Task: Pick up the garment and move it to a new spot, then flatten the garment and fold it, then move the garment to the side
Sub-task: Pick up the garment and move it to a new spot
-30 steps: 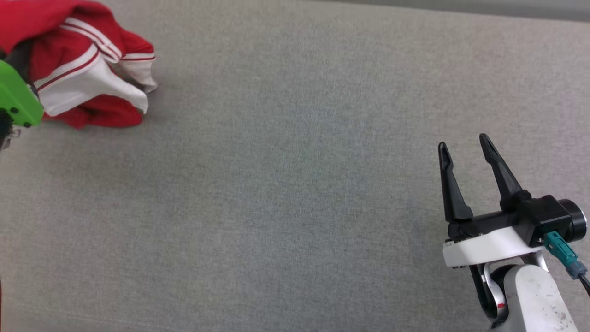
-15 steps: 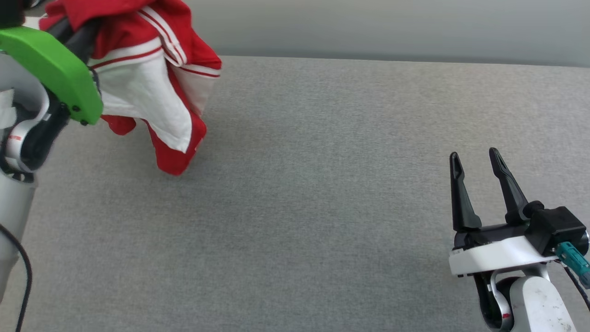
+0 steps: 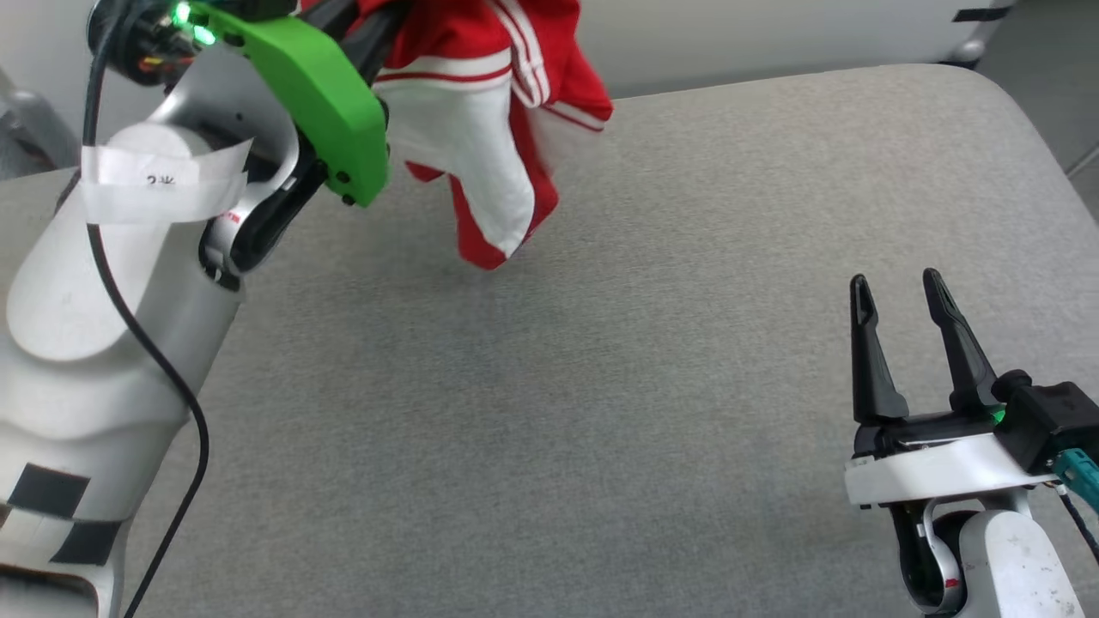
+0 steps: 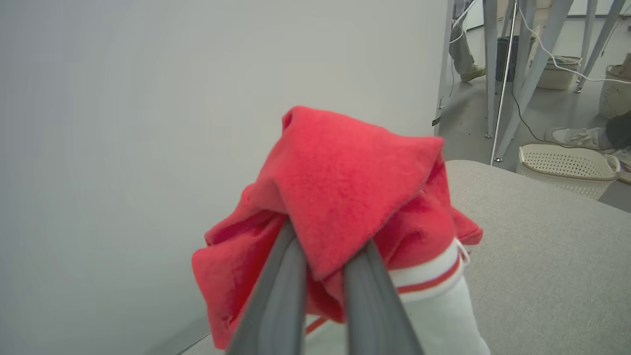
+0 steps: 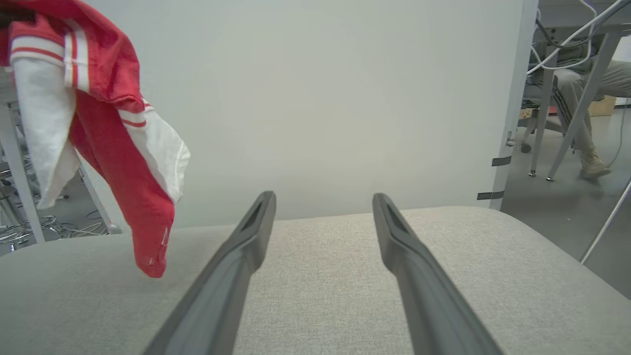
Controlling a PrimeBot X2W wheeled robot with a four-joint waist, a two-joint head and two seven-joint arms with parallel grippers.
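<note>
The garment (image 3: 489, 129), red with white sleeves and striped trim, hangs bunched from my left gripper (image 3: 365, 34) above the far left of the grey table (image 3: 601, 386). In the left wrist view the two fingers of my left gripper (image 4: 323, 256) are shut on a red fold of the garment (image 4: 345, 182). The right wrist view has the garment (image 5: 113, 148) dangling at the left, its lowest red tip close to the table top. My right gripper (image 3: 897, 287) stands open and empty at the lower right, far from the cloth, and its fingers (image 5: 231, 266) point across bare table. The chest print is hidden.
A pale wall (image 5: 320, 98) stands just behind the table. The table's rounded far right corner (image 3: 987, 86) drops to the floor. Beyond it are pale baskets (image 4: 567, 160), metal frame legs (image 4: 498, 74) and a seated person's leg (image 5: 581, 93).
The garment was already bunched in my left gripper at the far left; the gripper has lifted it higher and carried it rightwards. The head camera has shifted too. My right gripper stays open.
</note>
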